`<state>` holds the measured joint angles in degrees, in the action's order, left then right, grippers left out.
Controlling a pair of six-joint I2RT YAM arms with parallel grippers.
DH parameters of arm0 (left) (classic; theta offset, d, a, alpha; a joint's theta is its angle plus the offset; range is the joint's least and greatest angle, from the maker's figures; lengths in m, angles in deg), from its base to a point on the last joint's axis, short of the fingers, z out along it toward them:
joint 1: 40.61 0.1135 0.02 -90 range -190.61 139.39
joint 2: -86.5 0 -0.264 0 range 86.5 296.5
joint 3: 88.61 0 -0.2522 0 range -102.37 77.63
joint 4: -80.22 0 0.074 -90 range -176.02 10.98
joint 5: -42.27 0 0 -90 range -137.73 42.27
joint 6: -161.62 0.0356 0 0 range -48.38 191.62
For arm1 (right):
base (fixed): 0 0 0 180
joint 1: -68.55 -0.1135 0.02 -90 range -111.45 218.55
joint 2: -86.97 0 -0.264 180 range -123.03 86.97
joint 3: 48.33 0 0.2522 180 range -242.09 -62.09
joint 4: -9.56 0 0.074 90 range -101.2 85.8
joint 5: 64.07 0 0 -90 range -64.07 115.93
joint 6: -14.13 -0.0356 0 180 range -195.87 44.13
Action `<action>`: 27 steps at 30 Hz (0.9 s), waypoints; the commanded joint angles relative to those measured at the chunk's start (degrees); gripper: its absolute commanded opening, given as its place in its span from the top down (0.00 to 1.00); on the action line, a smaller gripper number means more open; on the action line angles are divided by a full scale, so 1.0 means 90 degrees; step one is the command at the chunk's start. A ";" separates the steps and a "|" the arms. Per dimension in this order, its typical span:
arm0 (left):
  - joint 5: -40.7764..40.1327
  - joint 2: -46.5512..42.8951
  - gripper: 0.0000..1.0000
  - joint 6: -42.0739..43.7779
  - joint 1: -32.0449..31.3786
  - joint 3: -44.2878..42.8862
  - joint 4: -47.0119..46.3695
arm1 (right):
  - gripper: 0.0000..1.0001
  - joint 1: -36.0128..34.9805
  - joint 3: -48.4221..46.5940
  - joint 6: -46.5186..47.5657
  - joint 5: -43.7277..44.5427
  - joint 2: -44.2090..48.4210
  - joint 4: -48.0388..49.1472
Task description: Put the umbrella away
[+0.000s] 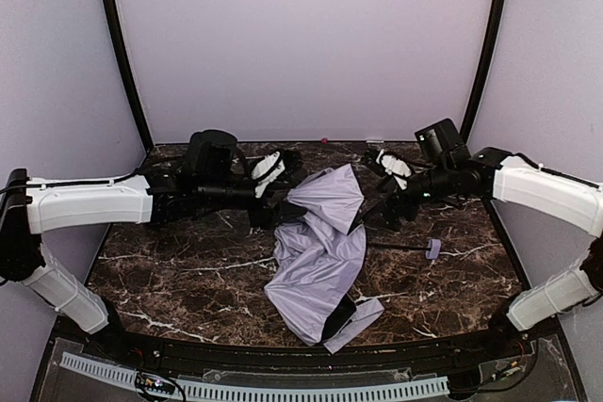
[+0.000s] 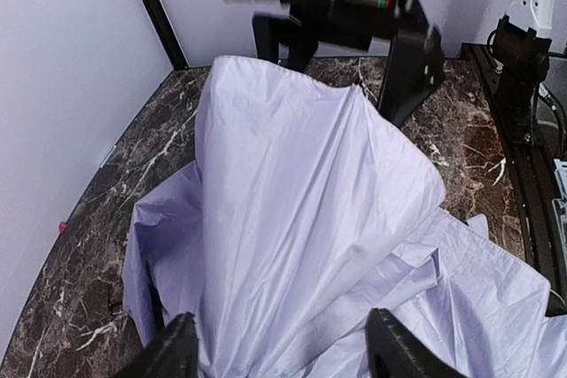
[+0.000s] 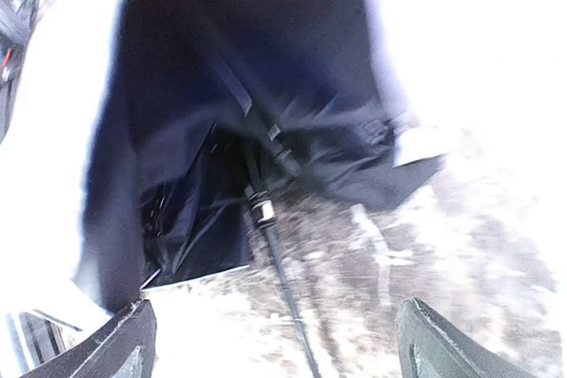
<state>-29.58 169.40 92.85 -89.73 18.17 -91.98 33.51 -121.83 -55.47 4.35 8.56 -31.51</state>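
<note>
The umbrella (image 1: 320, 256) lies half collapsed in the middle of the marble table, lavender canopy crumpled, black underside showing at the right. Its thin black shaft (image 1: 396, 247) runs right to a small lavender knob handle (image 1: 432, 249). My left gripper (image 1: 287, 202) is open at the canopy's upper left edge; in the left wrist view its fingertips (image 2: 177, 347) flank lavender fabric (image 2: 301, 219). My right gripper (image 1: 384, 206) is open just right of the canopy, above the shaft. The right wrist view looks into the black underside (image 3: 230, 104) with the shaft (image 3: 282, 281) between the spread fingers.
The dark marble table (image 1: 170, 270) is enclosed by pale walls and black corner posts (image 1: 121, 44). A small red speck (image 1: 324, 140) lies at the back edge. A black rail (image 1: 283, 355) runs along the near edge.
</note>
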 commanded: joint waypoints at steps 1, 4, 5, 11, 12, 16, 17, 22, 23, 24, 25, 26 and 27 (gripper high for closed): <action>0.0058 0.0209 0.45 0.0305 -0.0068 -0.0191 -0.0348 | 0.06 0.0043 -0.0056 -0.0488 0.0344 0.0614 0.0126; 0.0225 0.0347 0.60 0.0272 -0.0084 -0.0204 -0.0460 | 0.07 0.0037 -0.0238 -0.0659 -0.0070 0.0712 0.0418; 0.0251 0.0401 0.67 0.0268 -0.0088 -0.0202 -0.0436 | 0.08 0.0044 -0.0362 -0.0732 -0.0156 0.0693 0.0531; 0.0145 0.0542 1.00 0.0278 -0.0134 -0.0253 -0.0081 | 0.10 0.0040 -0.0818 -0.1209 -0.1043 0.0299 0.1875; 0.0110 0.0535 1.00 0.0309 -0.0152 -0.0263 0.0046 | 0.10 0.0049 -0.0956 -0.1250 -0.1150 0.0142 0.1985; 0.0106 0.0322 1.00 0.0382 -0.0300 -0.0239 0.0555 | 0.10 0.0236 -0.1382 -0.1500 -0.1690 -0.0461 0.2241; 0.0121 0.0232 1.00 0.0376 -0.0362 -0.0210 0.0633 | 0.10 0.0294 -0.1334 -0.1718 -0.1739 -0.0576 0.2550; 0.0372 -0.0218 1.00 0.0151 -0.0554 -0.0137 0.0485 | 0.19 0.0317 -0.1821 -0.2150 -0.2234 -0.2186 0.2486; 0.0243 -0.0242 1.00 0.0103 -0.0557 -0.0166 0.0405 | 0.23 0.0312 -0.2053 -0.2140 -0.2242 -0.2480 0.2166; -0.0040 -0.0225 1.00 0.0052 -0.0557 -0.0207 0.0345 | 0.25 0.0323 -0.2281 -0.2152 -0.2194 -0.2682 0.1881; -0.0361 -0.0172 1.00 0.0058 -0.0553 -0.0281 0.0329 | 0.26 0.0325 -0.2378 -0.2221 -0.2059 -0.2736 0.1792; -0.0826 -0.0073 1.00 0.0121 -0.0543 -0.0366 0.0347 | 0.27 0.0353 -0.2348 -0.2335 -0.1788 -0.2655 0.1865; -0.1156 0.0061 1.00 0.0187 -0.0529 -0.0536 0.0400 | 0.26 0.0392 -0.2240 -0.2468 -0.1461 -0.2474 0.1996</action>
<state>-30.52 169.55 94.71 -94.54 16.79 -87.74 36.48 -141.05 -73.48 -12.26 -15.22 -11.75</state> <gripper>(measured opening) 0.013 0.738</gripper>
